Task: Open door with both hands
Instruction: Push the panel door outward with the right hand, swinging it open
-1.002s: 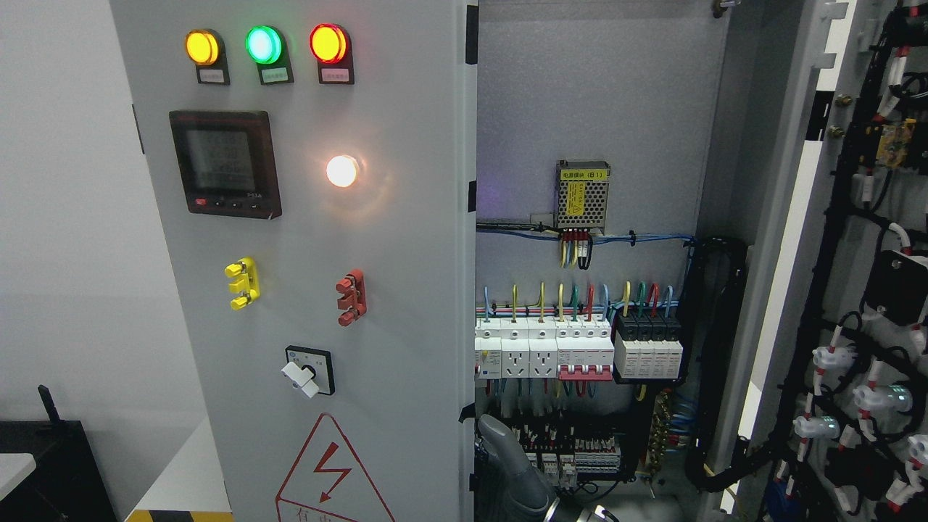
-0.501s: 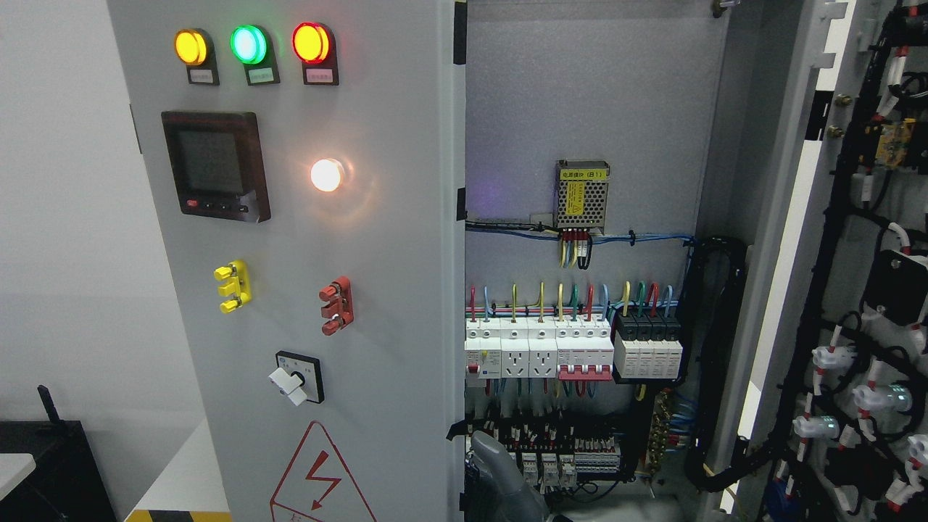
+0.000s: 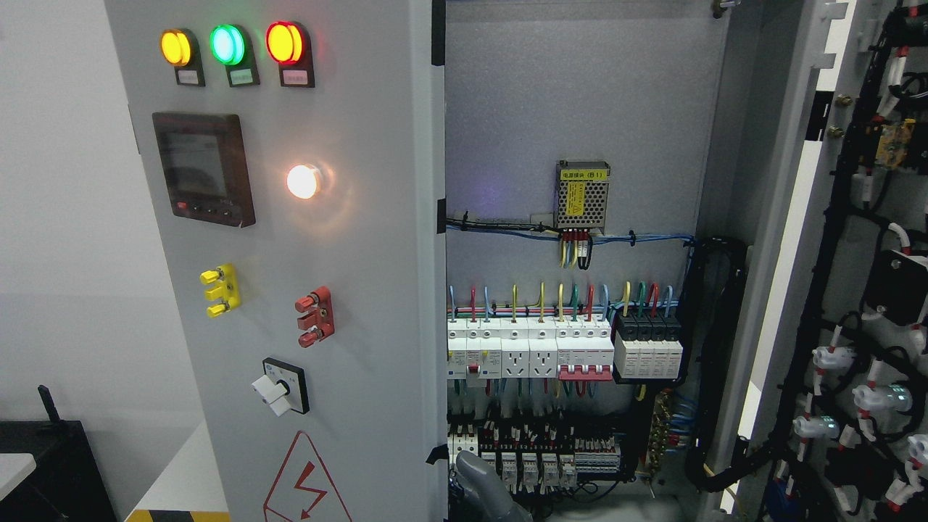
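The grey left door (image 3: pixel 362 290) of the electrical cabinet stands swung out toward the left, its front carrying lamps, a meter and switches. The right door (image 3: pixel 870 290) is wide open at the right, its wired inner side facing me. Between them lies the open cabinet interior (image 3: pixel 580 109). A grey rounded robot limb (image 3: pixel 482 489) pokes up at the bottom edge, just behind the left door's free edge. I cannot tell which arm it belongs to, and the rest of that hand is out of frame.
Inside are rows of breakers (image 3: pixel 529 355), a meshed power supply (image 3: pixel 581 194) and black cable bundles (image 3: pixel 714 362). Left of the cabinet stand a white wall, a white surface (image 3: pixel 181 471) and a dark object (image 3: pixel 43 464).
The left door has swung further left, uncovering more breakers. The grey limb has moved left with the door's edge and sunk lower in the picture.
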### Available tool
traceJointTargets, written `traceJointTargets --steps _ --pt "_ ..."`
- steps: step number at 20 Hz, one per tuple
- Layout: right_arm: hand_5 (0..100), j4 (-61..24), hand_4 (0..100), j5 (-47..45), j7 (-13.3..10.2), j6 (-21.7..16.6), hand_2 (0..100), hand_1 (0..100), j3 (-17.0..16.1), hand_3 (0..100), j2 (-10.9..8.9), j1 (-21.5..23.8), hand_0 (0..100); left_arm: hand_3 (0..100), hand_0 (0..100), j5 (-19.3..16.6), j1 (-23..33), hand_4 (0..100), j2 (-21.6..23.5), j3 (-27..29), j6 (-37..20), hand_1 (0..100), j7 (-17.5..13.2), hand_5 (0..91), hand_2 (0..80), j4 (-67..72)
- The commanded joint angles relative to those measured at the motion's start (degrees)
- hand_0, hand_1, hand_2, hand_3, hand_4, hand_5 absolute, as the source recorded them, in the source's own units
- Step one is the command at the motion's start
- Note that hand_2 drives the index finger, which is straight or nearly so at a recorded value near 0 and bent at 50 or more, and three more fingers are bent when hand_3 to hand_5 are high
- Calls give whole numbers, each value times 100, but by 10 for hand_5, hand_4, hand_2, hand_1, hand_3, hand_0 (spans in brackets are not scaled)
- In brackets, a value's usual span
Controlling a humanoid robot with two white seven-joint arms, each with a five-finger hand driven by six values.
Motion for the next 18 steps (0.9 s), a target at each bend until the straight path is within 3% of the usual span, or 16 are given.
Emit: traceJointTargets --steps 1,18 --pt "0 -436 0 -24 7 -1 0 0 313 0 -8 148 106 0 0 0 -1 30 0 0 -7 0 -1 0 0 -167" --pt "0 -577 0 -24 139 -18 0 0 788 0 1 192 106 0 0 0 -1 30 0 0 2 0 -1 0 0 -167"
